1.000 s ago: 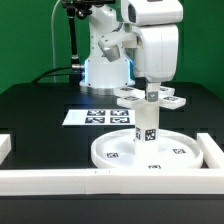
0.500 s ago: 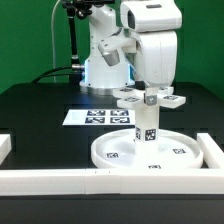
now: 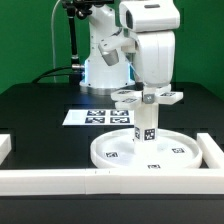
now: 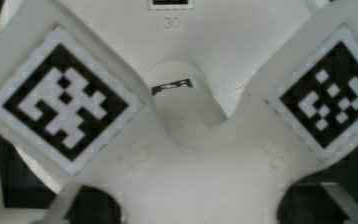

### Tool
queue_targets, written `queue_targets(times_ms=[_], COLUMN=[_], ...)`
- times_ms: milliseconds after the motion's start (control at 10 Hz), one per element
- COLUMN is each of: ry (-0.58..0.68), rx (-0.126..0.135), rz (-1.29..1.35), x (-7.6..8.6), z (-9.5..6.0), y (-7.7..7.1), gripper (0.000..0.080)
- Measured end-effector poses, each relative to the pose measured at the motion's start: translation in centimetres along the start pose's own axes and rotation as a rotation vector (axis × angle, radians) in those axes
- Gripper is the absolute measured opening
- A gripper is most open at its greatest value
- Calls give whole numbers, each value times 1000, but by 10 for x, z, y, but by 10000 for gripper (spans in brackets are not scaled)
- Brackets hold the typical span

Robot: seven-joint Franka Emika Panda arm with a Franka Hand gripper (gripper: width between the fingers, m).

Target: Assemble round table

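Exterior view: the round disc lies flat on the black table. The leg stands upright at its centre with the cross-shaped base on top. The gripper pinches the base's hub from above. Wrist view: mostly that base, close up, its square tags large and sharp.

pincer: one fingertip visible in front of cross-shaped base | wrist view: its arms cut off, blurred
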State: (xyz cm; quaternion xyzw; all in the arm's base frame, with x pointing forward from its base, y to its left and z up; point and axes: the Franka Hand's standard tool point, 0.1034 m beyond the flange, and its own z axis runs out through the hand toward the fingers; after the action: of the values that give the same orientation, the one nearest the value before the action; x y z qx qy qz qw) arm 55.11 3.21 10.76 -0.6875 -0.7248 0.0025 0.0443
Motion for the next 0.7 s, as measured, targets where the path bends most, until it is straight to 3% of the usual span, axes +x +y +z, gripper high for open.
queue_targets(times_ms=[500, 600, 700], ry=[18, 24, 28], rx=[25, 25, 7], rz=[533, 624, 670], x=[-5, -5, -5], z=[1, 1, 1], y=[-4, -4, -2], gripper=[442, 442, 442])
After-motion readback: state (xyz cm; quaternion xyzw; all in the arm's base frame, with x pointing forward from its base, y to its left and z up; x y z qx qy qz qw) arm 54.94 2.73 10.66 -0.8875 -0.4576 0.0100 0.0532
